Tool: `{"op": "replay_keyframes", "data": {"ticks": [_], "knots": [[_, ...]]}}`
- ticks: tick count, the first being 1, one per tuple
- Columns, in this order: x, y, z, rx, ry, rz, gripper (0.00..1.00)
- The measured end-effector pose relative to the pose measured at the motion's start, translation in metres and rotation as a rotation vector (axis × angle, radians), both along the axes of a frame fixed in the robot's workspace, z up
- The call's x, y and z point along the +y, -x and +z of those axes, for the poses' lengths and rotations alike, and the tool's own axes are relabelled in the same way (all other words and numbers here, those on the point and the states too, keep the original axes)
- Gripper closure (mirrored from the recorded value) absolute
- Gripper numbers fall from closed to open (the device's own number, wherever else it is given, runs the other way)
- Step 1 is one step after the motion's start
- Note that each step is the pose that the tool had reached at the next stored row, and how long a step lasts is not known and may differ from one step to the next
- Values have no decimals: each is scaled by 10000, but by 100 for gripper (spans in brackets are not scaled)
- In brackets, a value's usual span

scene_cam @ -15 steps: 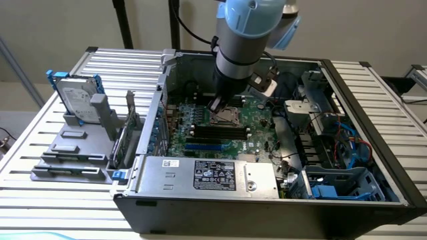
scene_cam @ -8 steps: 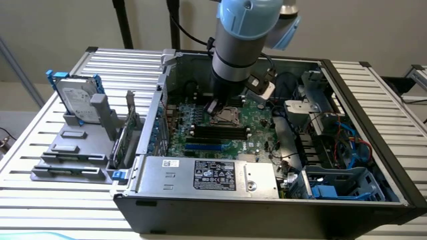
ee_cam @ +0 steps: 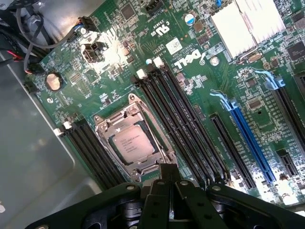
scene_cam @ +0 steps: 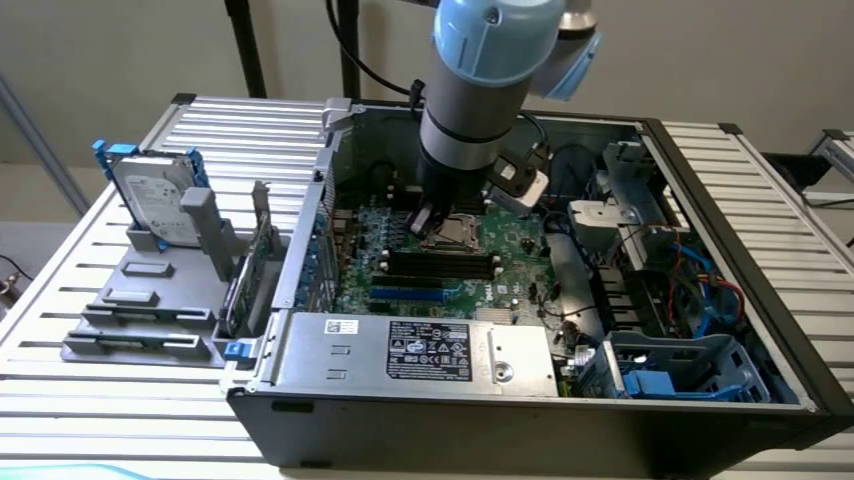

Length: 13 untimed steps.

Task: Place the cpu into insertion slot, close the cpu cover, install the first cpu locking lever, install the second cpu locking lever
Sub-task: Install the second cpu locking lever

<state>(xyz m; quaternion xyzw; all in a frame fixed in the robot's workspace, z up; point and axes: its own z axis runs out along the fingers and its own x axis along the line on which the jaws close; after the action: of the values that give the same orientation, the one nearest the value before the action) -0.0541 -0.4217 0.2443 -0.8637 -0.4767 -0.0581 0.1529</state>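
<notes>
Pale wall behind a ribbed white table.

The cpu lies in the insertion slot, the cpu cover down around it — memory slots run along both sides.

The exterior view looked down from above and in front onto the open black computer case on the ribbed metal table. The wrist view sat close over the green circuit board, probably angled; both shared the silver-rimmed square socket.
</notes>
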Motion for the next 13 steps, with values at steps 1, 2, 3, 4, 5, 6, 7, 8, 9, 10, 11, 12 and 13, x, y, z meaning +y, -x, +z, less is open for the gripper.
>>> {"op": "replay_keyframes", "data": {"ticks": [1,2,3,4,5,6,7,8,9,10,11,12,13], "knots": [[0,7,-3,-1,-2,0,89],[0,18,-9,-2,-3,0,89],[0,30,-15,-1,-2,0,89],[0,42,-22,-1,-1,-1,89],[0,54,-29,-1,-1,0,89],[2,64,-36,-1,-1,0,89],[4,73,-43,-1,-1,-1,89],[7,80,-48,0,1,0,89],[10,85,-54,-1,-1,-1,89],[11,90,-61,-1,-1,0,89],[13,96,-70,-1,-1,0,89],[14,103,-79,-1,-1,-1,89],[15,110,-89,-2,-1,-1,89]]}}
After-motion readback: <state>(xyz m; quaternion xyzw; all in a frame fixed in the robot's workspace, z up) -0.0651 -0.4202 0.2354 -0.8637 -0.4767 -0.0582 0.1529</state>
